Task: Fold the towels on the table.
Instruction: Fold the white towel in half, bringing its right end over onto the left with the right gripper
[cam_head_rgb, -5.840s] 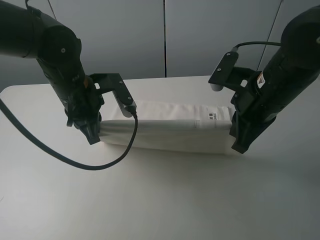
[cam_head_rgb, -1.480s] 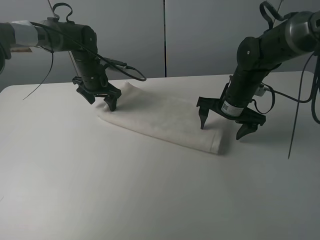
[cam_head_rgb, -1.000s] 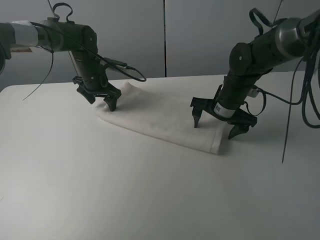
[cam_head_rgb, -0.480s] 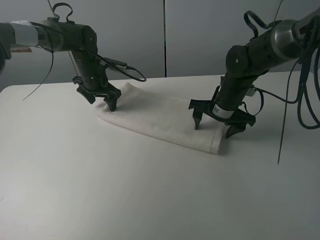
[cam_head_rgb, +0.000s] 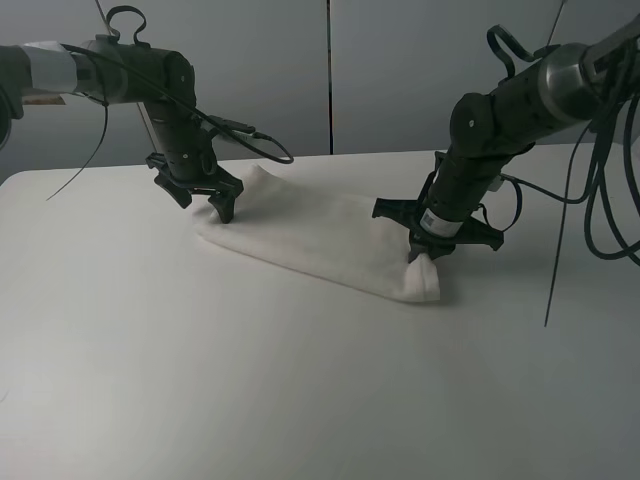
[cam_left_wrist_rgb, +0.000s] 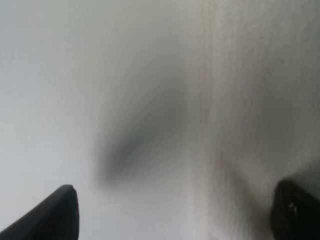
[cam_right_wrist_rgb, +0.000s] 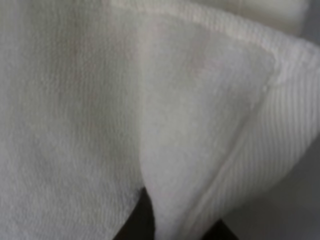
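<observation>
The white towel (cam_head_rgb: 320, 235) lies folded into a long strip, running diagonally across the far half of the table (cam_head_rgb: 250, 390). My left gripper (cam_head_rgb: 207, 204) stands open over the strip's left end, one finger on each side of it. In the left wrist view the towel (cam_left_wrist_rgb: 250, 100) is blurred, with a dark fingertip (cam_left_wrist_rgb: 55, 212) in either lower corner. My right gripper (cam_head_rgb: 425, 255) is shut on the strip's right end, which bunches up into a small peak. The right wrist view shows a pinched fold of towel (cam_right_wrist_rgb: 190, 125) rising from between the dark fingers (cam_right_wrist_rgb: 137, 222).
Black cables hang from both arms: one loops behind the left arm (cam_head_rgb: 255, 145), several drop at the right (cam_head_rgb: 590, 210). Grey wall panels (cam_head_rgb: 400, 70) stand behind the table's far edge. Bare tabletop stretches in front of the towel.
My right gripper has come down and shut on the towel's right end, gathering the cloth into a bunch. The left arm and its open gripper have stayed still.
</observation>
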